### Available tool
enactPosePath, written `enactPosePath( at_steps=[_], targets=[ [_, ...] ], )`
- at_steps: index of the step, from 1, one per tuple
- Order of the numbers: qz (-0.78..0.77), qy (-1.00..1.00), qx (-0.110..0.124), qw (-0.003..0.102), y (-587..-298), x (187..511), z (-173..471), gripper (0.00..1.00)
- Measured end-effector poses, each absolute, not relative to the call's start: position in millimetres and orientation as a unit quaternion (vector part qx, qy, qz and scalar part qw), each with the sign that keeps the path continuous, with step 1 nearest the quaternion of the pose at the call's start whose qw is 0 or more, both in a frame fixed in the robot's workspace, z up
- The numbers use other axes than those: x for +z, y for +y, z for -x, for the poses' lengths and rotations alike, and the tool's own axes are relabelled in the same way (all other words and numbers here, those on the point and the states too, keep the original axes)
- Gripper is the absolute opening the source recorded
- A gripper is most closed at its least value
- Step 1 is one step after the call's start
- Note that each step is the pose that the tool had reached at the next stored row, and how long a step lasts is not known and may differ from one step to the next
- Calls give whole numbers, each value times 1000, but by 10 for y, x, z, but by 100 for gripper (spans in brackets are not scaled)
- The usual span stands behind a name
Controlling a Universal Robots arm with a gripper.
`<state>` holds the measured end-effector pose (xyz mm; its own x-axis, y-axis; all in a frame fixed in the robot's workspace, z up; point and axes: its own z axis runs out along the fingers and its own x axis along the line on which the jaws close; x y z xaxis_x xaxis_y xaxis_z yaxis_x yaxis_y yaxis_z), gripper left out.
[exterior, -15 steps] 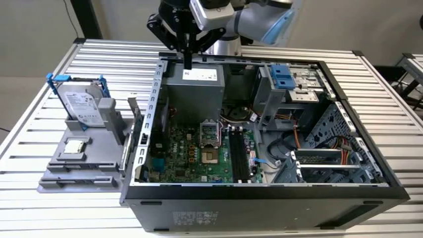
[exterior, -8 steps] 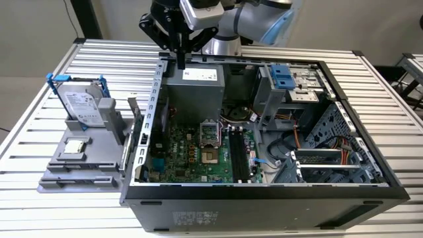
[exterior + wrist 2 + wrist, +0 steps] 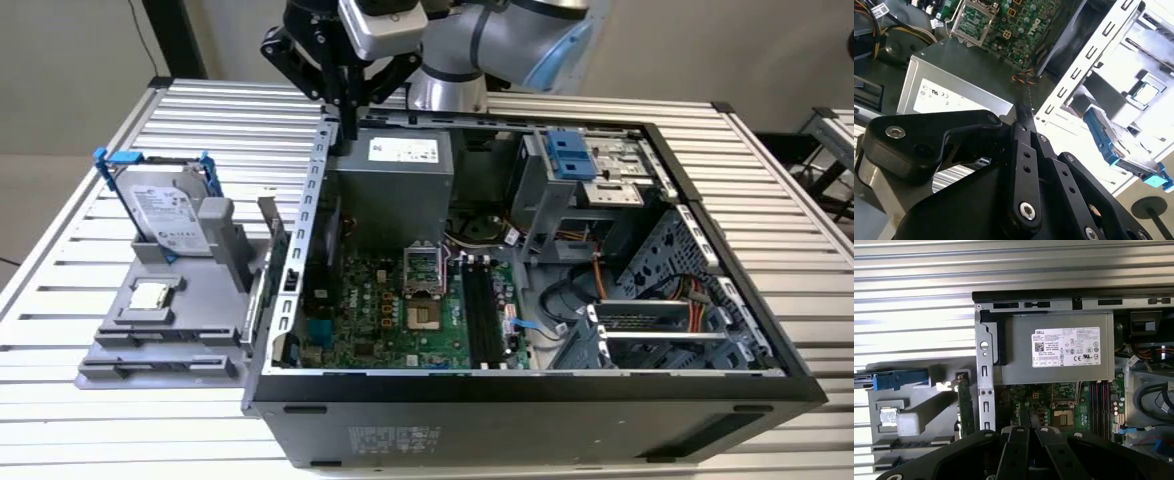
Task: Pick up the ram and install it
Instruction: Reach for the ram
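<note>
**Ram stood in its holder while the closed hand hung over the case edge**

In the first wrist view the ram (image 3: 965, 407) was a long, narrow, thin strip of green circuit board. It stood on its edge in a slot of the grey moulded holder (image 3: 909, 405), just beside the outer wall of the computer case (image 3: 985, 390). Its chips were too small to make out. Nothing gripped or touched it apart from the holder.

The hand (image 3: 346, 143) was black and matt, built of flat linked bars with bright screw heads. Its two slim fingers were drawn narrow, tips together, with nothing seen between them. It hung over the case's upper rim, above the power supply (image 3: 394, 185), apart from the ram.

The power supply was a plain grey metal box with a white label. Below it lay the green motherboard (image 3: 380, 310), crowded with small parts, a square metal socket frame and long black memory slots (image 3: 483, 315). The case was dark outside and perforated grey sheet metal inside, with blue plastic tabs on its drive bay.

On the holder, at the exterior view's left, a silver hard drive (image 3: 167, 215) stood upright in a blue frame. Everything rested on a worktop (image 3: 54, 430) of ribbed, pale metal slats.
</note>
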<state>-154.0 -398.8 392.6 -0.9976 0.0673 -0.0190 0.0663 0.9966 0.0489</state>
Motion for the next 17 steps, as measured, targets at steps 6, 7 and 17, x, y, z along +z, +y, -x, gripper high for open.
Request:
enactPosePath(
  at_steps=[6,7,17],
  targets=[
    [-33,999,24,10,-3988,3926,1615,0],
    [-33,999,24,10,-3988,3926,1627,0],
    [-32,999,24,10,-3988,3926,1744,0]
  ],
)
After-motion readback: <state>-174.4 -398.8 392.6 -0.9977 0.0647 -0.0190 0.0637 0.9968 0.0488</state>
